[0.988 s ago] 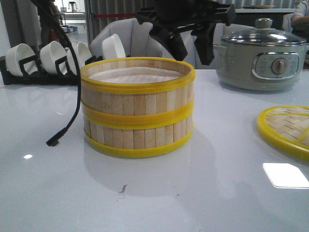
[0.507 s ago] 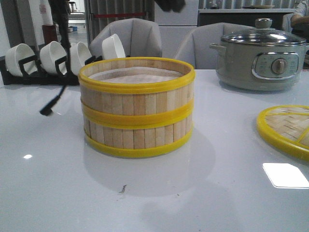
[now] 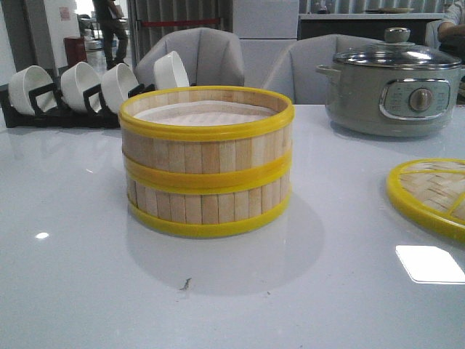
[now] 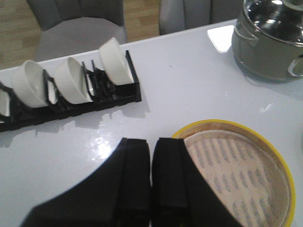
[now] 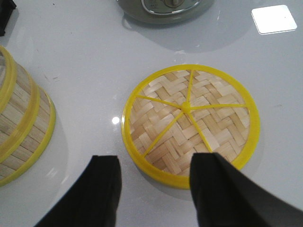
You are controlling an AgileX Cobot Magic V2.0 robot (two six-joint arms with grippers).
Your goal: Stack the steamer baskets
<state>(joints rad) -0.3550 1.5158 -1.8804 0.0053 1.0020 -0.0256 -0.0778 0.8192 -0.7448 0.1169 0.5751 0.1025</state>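
Note:
Two steamer baskets [image 3: 206,161] stand stacked one on the other in the middle of the white table, wood slats with yellow rims, a pale liner [image 4: 236,177] showing inside the upper one. Neither arm shows in the front view. In the left wrist view my left gripper [image 4: 151,146] hovers high above the stack's rim, fingers shut together with nothing between them. My right gripper [image 5: 156,165] is open above the table, its fingers either side of the near edge of the woven lid [image 5: 189,123]; the stack [image 5: 21,127] lies off to its side.
A grey electric pot [image 3: 392,83] with a glass lid stands at the back right. A black rack of white bowls [image 3: 80,91] runs along the back left. The yellow-rimmed woven lid [image 3: 432,193] lies flat at the right edge. Grey chairs stand behind the table.
The arm that hung over the stack one second ago has lifted up out of the front view, and its dangling black cable went with it. The stack has not moved.

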